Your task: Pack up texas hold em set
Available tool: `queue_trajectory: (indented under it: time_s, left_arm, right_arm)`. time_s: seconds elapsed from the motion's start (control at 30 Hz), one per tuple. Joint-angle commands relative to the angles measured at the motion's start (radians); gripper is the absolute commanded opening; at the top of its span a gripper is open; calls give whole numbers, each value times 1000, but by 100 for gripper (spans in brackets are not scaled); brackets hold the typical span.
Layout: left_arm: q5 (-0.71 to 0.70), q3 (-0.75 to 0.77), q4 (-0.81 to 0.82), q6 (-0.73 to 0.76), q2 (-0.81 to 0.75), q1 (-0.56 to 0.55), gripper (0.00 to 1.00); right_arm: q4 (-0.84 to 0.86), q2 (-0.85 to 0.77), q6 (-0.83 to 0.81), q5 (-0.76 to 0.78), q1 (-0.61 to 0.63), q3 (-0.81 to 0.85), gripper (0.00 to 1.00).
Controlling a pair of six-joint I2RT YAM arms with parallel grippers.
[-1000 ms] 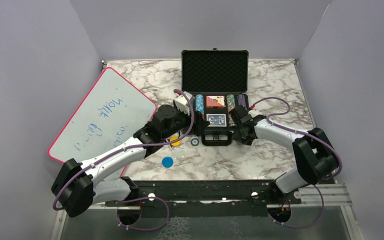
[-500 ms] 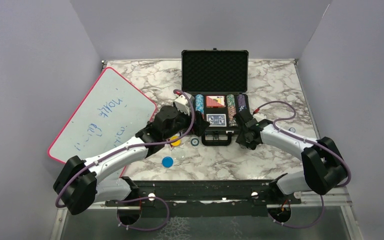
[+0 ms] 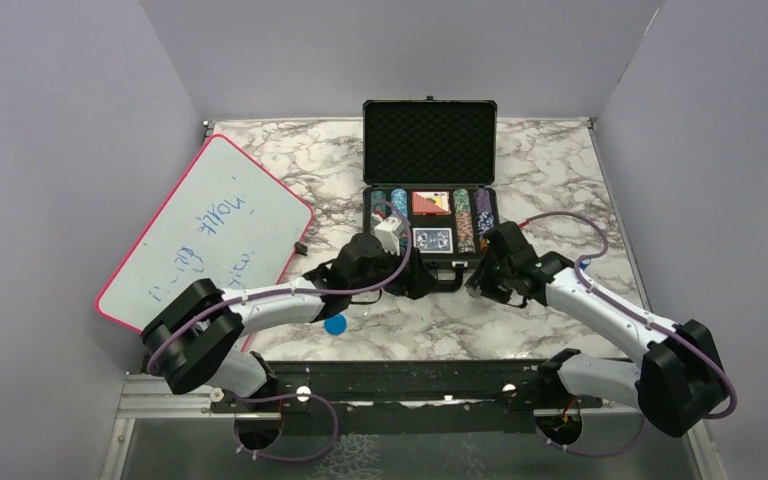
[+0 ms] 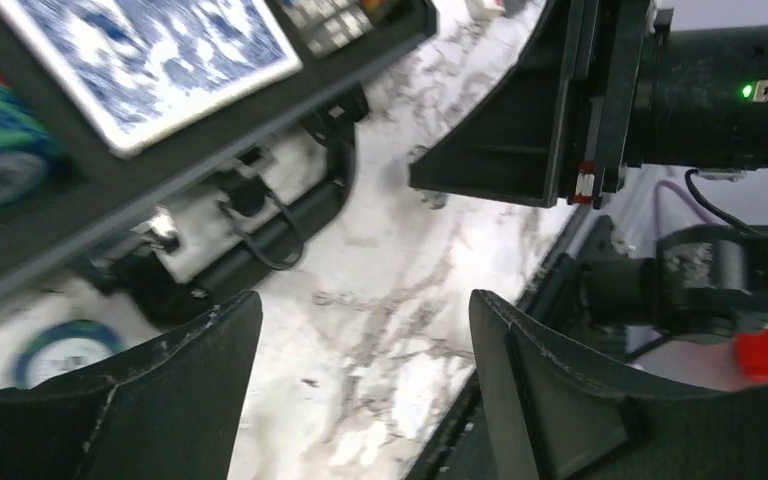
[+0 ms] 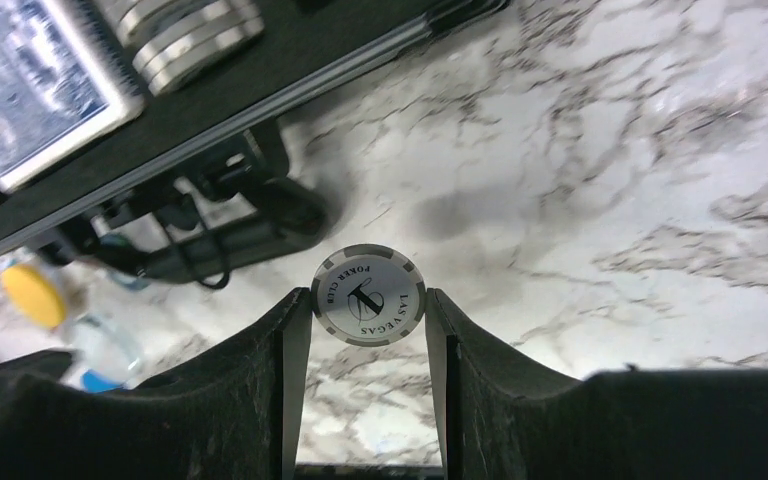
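Open black briefcase (image 3: 428, 142) at 12 o'clock on the marble table (image 3: 560, 180). At its 5 o'clock, the right gripper (image 5: 368, 305) pinches a grey-white poker chip (image 5: 368, 295) by its edges. At 7 o'clock, the left gripper (image 4: 362, 300) is spread and empty, with a loose blue button (image 3: 335, 323) nearer the table's front edge.

Black briefcase (image 3: 429, 140) open, lid upright; chip rows (image 3: 463, 222), red deck (image 3: 430, 203), blue deck (image 3: 432, 239) inside. Loose blue button (image 3: 335, 323) near case front. Face-up grey-white chip (image 5: 368, 296) pinched in right gripper (image 5: 368, 305).
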Motion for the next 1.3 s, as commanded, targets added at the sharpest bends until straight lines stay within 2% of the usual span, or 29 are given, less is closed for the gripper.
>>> queue_trajectory:
  time_s: [0.0,0.1,0.23,0.43,0.5,0.63,0.9,1.27]
  left_arm:
    - [19,-75,205,-163,50,-33,77]
    - [22,-102,305,-225,86,-36,77]
    - [22,-95,355,-283,136,-43,76]
    - [17,-94,417,-327,190,-68,66]
    - [17,-94,434,-335,205,-82,60]
    - [9,-93,446,-348,225,-97,54]
    - [-37,-83,465,-407,238,-98,53]
    - [-107,-81,466,-421,237,-99,33]
  right_arm:
    - [68,-73,88,-144,-4,-34,47]
    - [120,-111,127,-213,-4,-62,47]
    - [200,-138,179,-289,-5,-108,47]
    - [267,-151,246,-334,-4,-139,47]
    - [280,-149,259,-341,-4,-143,47]
    - [297,-144,278,-350,-4,-141,47]
    - [317,-133,287,-366,-4,-144,47]
    - [328,-122,295,-388,-4,-158,47]
